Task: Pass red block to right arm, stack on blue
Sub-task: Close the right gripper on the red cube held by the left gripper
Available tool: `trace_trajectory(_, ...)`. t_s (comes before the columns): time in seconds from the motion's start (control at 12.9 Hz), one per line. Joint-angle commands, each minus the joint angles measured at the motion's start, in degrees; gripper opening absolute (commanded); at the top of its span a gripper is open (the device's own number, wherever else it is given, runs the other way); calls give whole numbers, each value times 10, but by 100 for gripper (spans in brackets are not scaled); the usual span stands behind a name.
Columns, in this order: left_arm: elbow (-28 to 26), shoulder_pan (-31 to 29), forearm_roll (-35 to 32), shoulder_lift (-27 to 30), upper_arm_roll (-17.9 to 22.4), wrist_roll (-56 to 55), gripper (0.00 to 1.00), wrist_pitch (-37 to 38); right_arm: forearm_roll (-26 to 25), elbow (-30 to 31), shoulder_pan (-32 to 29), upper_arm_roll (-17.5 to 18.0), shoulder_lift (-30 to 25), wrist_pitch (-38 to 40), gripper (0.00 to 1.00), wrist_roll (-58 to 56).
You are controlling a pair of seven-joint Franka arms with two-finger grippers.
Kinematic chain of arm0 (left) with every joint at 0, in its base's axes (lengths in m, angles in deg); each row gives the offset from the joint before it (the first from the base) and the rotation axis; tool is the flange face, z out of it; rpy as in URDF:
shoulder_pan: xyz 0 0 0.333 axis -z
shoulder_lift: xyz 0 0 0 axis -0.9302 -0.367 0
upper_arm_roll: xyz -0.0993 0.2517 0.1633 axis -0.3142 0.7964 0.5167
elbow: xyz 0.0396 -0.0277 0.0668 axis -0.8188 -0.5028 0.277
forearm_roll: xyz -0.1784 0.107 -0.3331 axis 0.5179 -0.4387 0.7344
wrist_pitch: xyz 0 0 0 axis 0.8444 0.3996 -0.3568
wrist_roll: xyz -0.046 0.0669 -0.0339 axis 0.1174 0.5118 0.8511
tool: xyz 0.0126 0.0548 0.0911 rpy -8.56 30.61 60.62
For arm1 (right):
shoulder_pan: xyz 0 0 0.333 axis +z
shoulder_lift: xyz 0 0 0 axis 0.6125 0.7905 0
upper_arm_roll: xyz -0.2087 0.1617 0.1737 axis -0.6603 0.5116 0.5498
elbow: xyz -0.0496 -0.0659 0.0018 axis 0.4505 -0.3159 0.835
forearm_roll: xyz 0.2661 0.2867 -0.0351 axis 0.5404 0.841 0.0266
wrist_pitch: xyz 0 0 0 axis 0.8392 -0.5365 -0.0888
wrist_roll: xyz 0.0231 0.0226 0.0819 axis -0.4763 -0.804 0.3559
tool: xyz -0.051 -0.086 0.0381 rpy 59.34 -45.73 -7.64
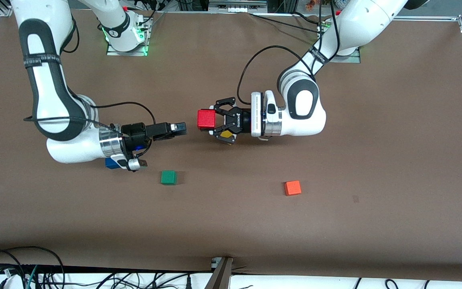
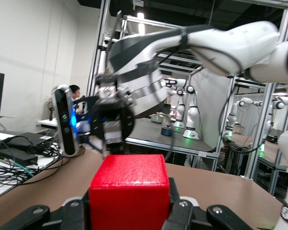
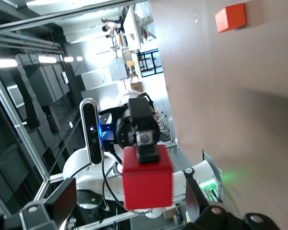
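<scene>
Left end effector (image 1: 211, 120) lies level, pinching the red block (image 1: 206, 119); right end effector (image 1: 178, 127), fingers spread, faces it just beside, above the tabletop (image 1: 231, 216).

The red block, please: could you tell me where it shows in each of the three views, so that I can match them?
Front view: the red block is mid-picture, held above the table by the left gripper.
Left wrist view: the red block fills the bottom centre.
Right wrist view: the red block sits low, near centre.
Shared landmark: the right gripper, open, facing the block, seen also in the left wrist view.
</scene>
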Motion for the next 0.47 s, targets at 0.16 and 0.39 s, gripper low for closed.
trace_trajectory(0.16,61,20,28,-34,0,14,0,-23,14,114,3,43,-88,-107,100,-30)
trace_trajectory(0.39,62,23,39,-32,0,14,0,-23,14,124,2,42,-86,-107,100,-55)
